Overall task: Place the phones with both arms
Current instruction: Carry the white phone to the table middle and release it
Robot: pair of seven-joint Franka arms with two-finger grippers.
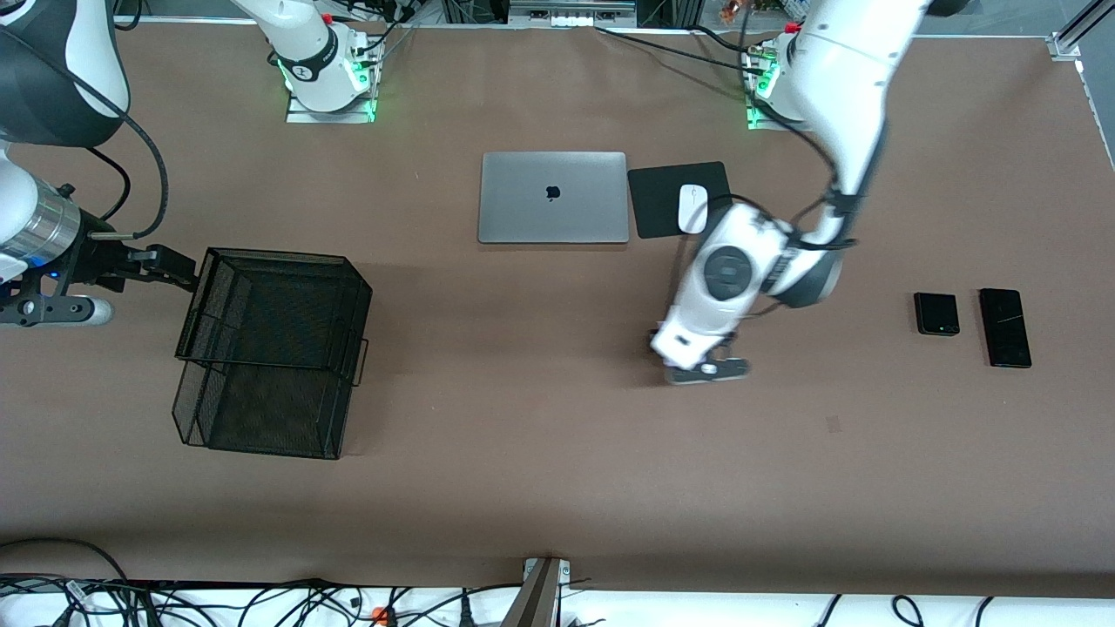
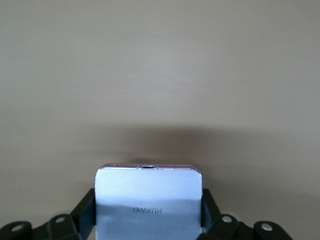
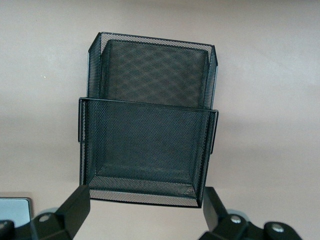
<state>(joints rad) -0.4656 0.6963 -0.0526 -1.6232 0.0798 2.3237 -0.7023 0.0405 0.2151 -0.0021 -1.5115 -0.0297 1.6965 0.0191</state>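
Observation:
My left gripper [image 1: 702, 369] hangs over the bare table, between the mouse pad and the front edge. In the left wrist view it [image 2: 148, 202] is shut on the small squarish white/lilac phone [image 2: 148, 192], one finger on each side edge. The phone is hidden under the hand in the front view. The small squarish black phone [image 1: 936, 313] and the longer black slab [image 1: 1004, 327] lie side by side toward the left arm's end of the table. My right gripper [image 1: 179, 268] is open and empty at the rim of the black mesh basket [image 1: 279, 255], with its fingers spread just short of the basket's edge [image 3: 146, 196].
A closed grey laptop [image 1: 553, 198] lies near the robots' bases. Beside it is a black mouse pad [image 1: 655, 202] with a white mouse [image 1: 692, 208] on it. The mesh basket [image 3: 147, 102] has two stepped compartments, both with nothing in them.

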